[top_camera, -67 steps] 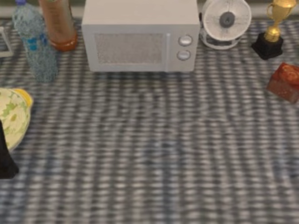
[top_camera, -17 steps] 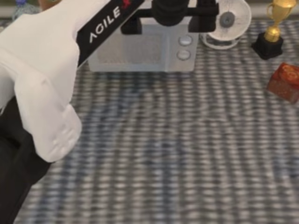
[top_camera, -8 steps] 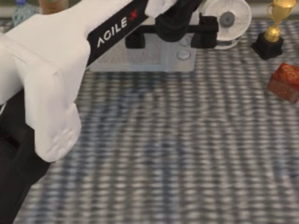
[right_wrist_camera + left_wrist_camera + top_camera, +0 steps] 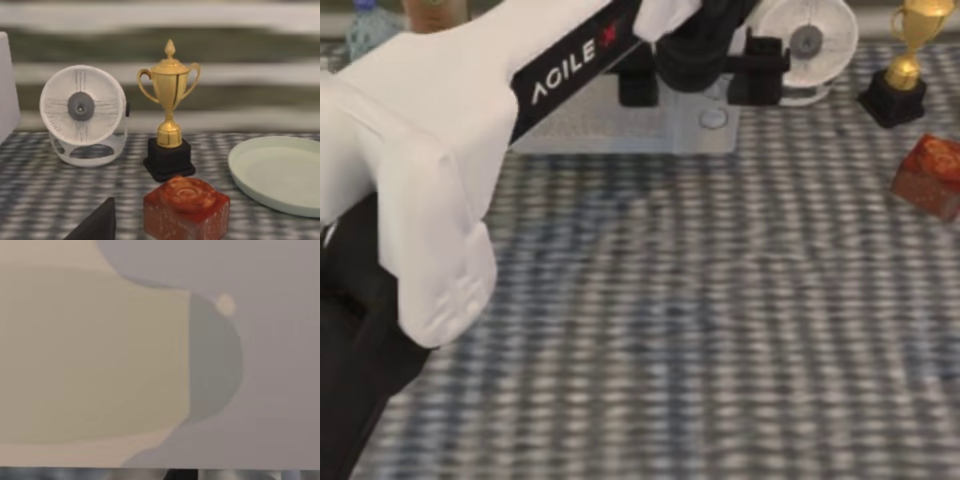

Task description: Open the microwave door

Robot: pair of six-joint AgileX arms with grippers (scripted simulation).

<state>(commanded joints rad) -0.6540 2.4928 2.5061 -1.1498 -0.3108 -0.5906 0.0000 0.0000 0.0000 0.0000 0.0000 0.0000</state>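
Top view shows the left arm reaching across the worktop (image 4: 720, 330) to the microwave (image 4: 620, 135) at the back, its pincer (image 4: 692, 85) over the front, at the seam where the door (image 4: 590, 125) meets the knob panel. Two dark fingers (image 4: 638, 88) stand apart, so the pincer looks open and holds nothing. Only one knob (image 4: 713, 119) shows below it. The door looks shut. The step in hand seems to be the approach to the door's free edge; next, the fingers need to catch that edge and swing it outward. The right pincer is out of sight, parked near a trophy (image 4: 169, 125) and fan (image 4: 82, 112).
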